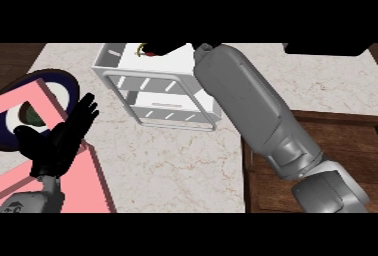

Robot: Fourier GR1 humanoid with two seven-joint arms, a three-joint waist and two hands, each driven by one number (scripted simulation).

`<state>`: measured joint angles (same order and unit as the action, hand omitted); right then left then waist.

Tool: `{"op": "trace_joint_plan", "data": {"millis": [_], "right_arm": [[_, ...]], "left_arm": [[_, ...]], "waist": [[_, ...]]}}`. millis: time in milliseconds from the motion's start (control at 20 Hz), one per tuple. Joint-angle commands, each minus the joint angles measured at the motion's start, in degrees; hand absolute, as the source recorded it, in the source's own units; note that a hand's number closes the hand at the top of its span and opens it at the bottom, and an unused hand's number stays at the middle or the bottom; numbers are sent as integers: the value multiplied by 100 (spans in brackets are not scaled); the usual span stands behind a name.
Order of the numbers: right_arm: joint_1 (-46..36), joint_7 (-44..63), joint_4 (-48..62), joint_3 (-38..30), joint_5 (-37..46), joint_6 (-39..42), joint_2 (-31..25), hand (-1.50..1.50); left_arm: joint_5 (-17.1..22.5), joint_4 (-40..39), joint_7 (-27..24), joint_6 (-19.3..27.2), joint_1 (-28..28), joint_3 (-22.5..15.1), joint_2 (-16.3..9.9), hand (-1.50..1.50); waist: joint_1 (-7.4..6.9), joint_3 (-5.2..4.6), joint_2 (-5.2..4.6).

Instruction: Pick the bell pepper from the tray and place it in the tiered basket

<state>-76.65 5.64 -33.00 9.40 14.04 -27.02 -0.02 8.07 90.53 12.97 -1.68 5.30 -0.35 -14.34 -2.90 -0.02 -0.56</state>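
The right forearm (258, 110) runs diagonally from the lower right up to the top of the white tiered basket (159, 87). The right hand (171, 49) shows only as a dark shape over the basket's upper compartment; whether its fingers are spread or curled cannot be told. Just left of that hand, inside the same upper compartment, a small red and yellow piece (145, 50) shows, possibly the bell pepper, though too little is visible to confirm. The pink tray (81, 175) lies under the left hand (59, 140), which is held open with fingers straight and slightly spread, holding nothing. A dark blue plate (52, 82) sits beside the left hand's fingertips, partly under the tray
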Motion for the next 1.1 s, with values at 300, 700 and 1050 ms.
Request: {"op": "trace_joint_plan", "data": {"millis": [300,700,1050], "right_arm": [[143,-801,-203,-1548,-1407,-107,-252,-150],[477,-771,-416,-2129,-1638,236,-1564,-150],[853,-869,-527,-2511,-1927,901,-2392,-150]], "left_arm": [[-43,-309,-70,97,118,144,96,0],[90,223,28,-118,-333,215,-37,0],[-56,-223,-226,-71,-91,315,58,0]], "waist": [[171,2,-10],[215,5,46],[254,1,38]]}}
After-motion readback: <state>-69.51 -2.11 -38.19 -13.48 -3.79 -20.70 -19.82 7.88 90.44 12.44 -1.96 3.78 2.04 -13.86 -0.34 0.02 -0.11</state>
